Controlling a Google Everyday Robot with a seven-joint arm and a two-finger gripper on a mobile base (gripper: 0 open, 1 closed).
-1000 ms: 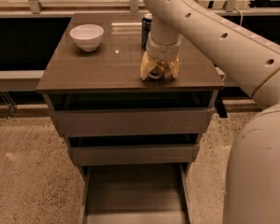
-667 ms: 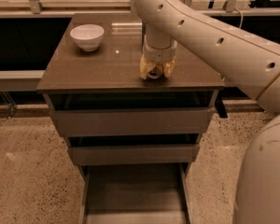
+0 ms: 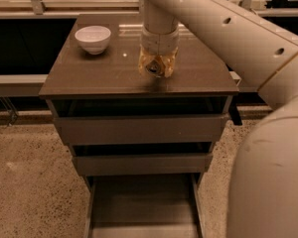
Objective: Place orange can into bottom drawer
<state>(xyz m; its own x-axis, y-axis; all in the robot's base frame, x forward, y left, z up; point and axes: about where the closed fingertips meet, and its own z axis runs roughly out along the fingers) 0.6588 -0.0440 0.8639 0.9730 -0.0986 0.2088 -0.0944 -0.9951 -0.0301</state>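
My gripper (image 3: 158, 67) hangs over the middle of the cabinet top (image 3: 89, 73), pointing down, a little above the surface. It is shut on the orange can (image 3: 154, 68), whose orange-gold body and silver end show between the yellowish fingers. A shadow lies on the top just below it. The bottom drawer (image 3: 144, 207) is pulled out toward me at the foot of the cabinet, and its flat dark floor is bare. The dark blue can is hidden behind my arm.
A white bowl (image 3: 93, 37) stands at the back left of the cabinet top. The two upper drawers (image 3: 139, 128) are slightly ajar. My large white arm (image 3: 268, 83) fills the right side. Speckled floor (image 3: 30, 182) lies to the left.
My gripper with the can has moved left and up. My arm now hides the dark blue can behind it.
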